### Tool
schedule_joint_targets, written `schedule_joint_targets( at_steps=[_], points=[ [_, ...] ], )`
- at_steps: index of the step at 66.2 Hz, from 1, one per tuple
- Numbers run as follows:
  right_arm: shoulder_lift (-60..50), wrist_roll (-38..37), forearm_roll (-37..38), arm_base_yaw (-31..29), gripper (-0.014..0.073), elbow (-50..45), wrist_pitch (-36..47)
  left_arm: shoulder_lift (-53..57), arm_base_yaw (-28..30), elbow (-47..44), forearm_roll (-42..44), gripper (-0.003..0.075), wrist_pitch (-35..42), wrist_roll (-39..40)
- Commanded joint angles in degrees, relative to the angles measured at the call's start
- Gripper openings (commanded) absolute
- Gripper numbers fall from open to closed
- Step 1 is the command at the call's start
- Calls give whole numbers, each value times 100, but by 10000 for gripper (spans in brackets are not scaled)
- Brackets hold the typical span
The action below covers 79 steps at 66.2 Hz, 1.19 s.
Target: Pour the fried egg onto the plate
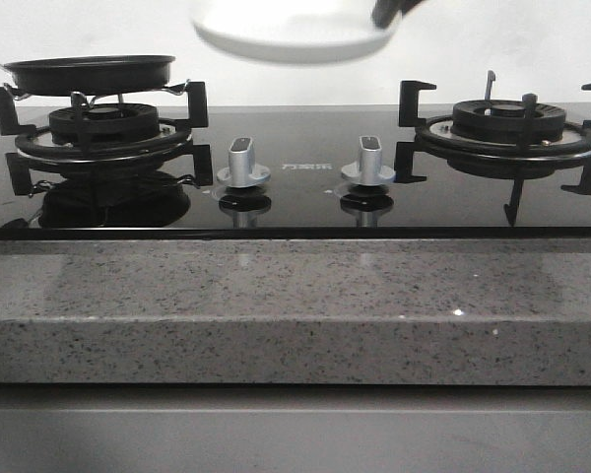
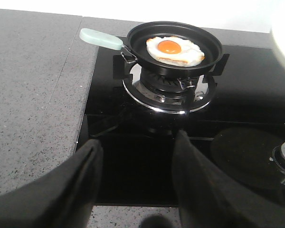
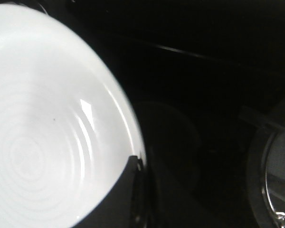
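My right end effector [image 1: 389, 12] holds the plate [image 1: 291, 34] by its rim, up in the air at the top center of the front frame, above the stove [image 1: 295, 192] and well clear of it. In the right wrist frame the plate [image 3: 42, 128] fills the left half, glossy white with faint rings, and one dark finger [image 3: 118, 197] overlaps its rim at the bottom center; the other finger is hidden, but the grip on the plate is clear.

My left end effector [image 2: 137, 183] is released, fingers spread apart at the bottom of the left wrist frame, gripping nothing, hovering over the dark glass in front of the left burner [image 2: 168, 90].

The fried egg [image 2: 175, 50] lies flat in the black frying pan [image 2: 213, 45], upper center of the left wrist frame, yolk up. The pan sits on the left burner grate, its pale green handle [image 2: 100, 38] pointing to the upper left of that frame, over the edge of the grey speckled surface [image 2: 33, 95]. In the front frame the pan [image 1: 89, 74] is at upper left; the egg is hidden by its wall. Two silver knobs [image 1: 243, 163] stand mid-stove; the right burner [image 1: 507, 123] is bare.
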<state>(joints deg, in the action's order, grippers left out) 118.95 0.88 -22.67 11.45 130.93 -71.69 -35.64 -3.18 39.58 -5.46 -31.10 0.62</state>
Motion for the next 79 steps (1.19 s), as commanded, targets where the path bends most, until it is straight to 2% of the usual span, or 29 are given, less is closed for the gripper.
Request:
schedule_joint_targets(
  at_steps=[1,23,49,63,79],
  points=[
    [-638,-30,-222,94,-110,-11,-477,-23,-45,150,-37,353,439,20],
    [-1787,-30,10,457,-110,-1670,47,-23,-45,150,-37,353,439,20],
    [-2782,30,15,497,-110,-4396,1657,-23,-45,150,-37,353,439,20],
    [-2750,58,15,554,-110,-5067,2197,-23,-45,150,-37,353,439,20],
    [-2756,58,22,554,-110,-5095,2197,-23,-45,150,-11,353,439,20]
  ],
)
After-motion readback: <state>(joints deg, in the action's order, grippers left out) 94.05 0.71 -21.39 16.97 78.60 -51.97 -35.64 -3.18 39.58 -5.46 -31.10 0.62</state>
